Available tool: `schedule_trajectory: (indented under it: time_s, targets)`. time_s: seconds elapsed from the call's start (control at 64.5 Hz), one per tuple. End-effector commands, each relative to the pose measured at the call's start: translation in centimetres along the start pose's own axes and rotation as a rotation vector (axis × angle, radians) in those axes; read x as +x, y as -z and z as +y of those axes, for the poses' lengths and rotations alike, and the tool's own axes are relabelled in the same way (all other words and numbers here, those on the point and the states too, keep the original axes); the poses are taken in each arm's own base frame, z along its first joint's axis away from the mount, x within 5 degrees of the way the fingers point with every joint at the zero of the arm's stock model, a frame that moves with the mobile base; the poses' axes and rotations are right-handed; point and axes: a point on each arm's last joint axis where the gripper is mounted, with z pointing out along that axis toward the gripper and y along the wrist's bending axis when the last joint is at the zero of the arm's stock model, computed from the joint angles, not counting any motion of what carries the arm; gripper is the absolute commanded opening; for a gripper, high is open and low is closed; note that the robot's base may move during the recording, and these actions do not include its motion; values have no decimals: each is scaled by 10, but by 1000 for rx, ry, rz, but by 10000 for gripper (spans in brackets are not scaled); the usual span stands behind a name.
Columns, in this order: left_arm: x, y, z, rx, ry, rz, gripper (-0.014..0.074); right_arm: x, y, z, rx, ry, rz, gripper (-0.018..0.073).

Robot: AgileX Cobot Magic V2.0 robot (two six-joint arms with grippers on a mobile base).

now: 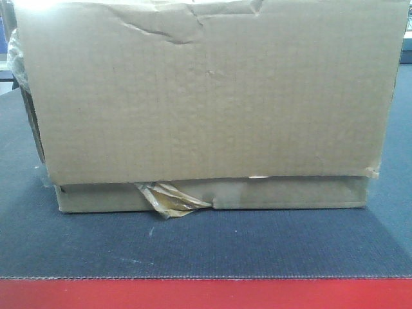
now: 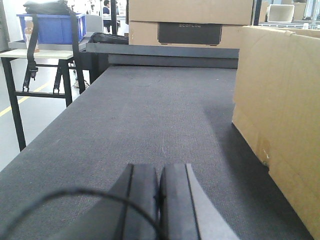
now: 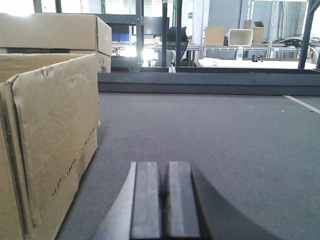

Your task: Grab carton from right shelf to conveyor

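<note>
both grippers, left gripper [image 2: 160,195] and right gripper [image 3: 164,197], are closed on nothing, one either side of the carton [image 1: 206,103], which rests on the grey table [image 1: 206,244]. the task looks nearly done; only pulling away remains.

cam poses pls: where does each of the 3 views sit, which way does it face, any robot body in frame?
Exterior front: low and head-on to the carton on the dark belt; a red edge strip runs below it; no robot body shows.
Left wrist: just above the belt, behind the left hand, fingers together; carton on the right.
Right wrist: mirrored, behind the right hand, fingers together; carton on the left.
Shared: all three see the same carton and belt; the hands flank it without touching.
</note>
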Motion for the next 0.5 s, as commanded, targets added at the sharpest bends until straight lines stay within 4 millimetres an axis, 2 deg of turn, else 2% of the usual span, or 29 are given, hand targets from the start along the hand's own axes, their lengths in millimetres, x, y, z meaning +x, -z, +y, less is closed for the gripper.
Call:
schedule_trajectory:
  time_s: [0.0, 0.481]
  targets:
    - [-2, 1, 0, -3, 6, -25, -6, -2, 0, 0, 0, 0, -21, -67]
    - [-2, 1, 0, -3, 6, -25, -6, -2, 0, 0, 0, 0, -21, -67]
